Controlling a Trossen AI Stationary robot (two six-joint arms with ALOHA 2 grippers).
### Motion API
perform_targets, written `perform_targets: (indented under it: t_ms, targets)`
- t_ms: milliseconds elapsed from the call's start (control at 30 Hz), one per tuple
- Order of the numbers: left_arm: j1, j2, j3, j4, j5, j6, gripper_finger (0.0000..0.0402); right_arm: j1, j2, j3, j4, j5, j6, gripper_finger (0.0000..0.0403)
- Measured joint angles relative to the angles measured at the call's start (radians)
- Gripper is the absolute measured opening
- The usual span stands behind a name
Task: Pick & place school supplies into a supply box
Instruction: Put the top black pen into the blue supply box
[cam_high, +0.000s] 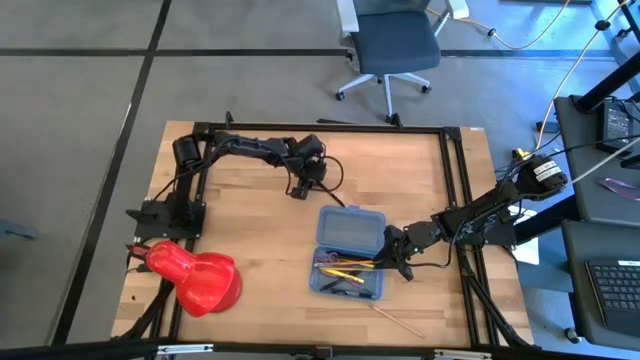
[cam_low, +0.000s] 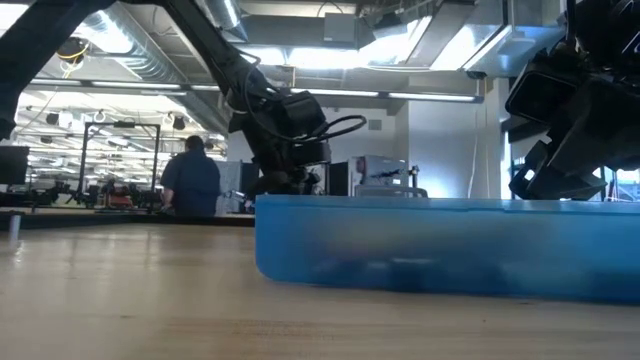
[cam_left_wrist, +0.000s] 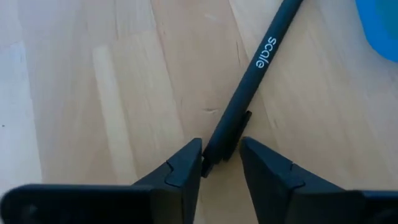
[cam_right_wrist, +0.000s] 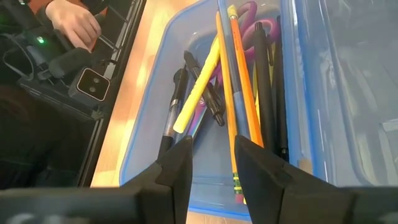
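A black pen (cam_left_wrist: 249, 87) lying on the wooden desk (cam_high: 250, 230) is being straddled by the left claw (cam_left_wrist: 221, 158), jaws parted; centring is advised before closing. The right claw (cam_right_wrist: 211, 162), released, is being held over the supply box (cam_high: 349, 232), pens inside. A person (cam_low: 190, 180) is standing beyond.

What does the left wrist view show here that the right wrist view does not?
Only the left wrist view: a black pen printed "scale", lying on the wooden table, its end between the open fingers of the left gripper.

Only the right wrist view: pens, pencils and purple scissors inside the supply box, the open right gripper above them, and a person's hand beyond the table.

Both: the blue supply box and the table.
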Motion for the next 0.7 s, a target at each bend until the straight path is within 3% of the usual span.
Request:
perform_targets:
  t_ms: [300,467,700]
  targets:
    - [-0.029,0.000,-0.002,-0.009,-0.041,-0.027,0.0034,0.000,0.000,0.000,0.000,0.000,-0.002,0.0124]
    - [-0.035,0.000,-0.003,-0.010,-0.098,-0.040,0.0027,0.000,0.000,0.000,-0.002,0.000,-0.003,0.0124]
    - [-0.033,-0.028,-0.006,-0.012,-0.076,-0.089,0.0024,0.000,0.000,0.000,-0.003,0.000,-0.004,0.0124]
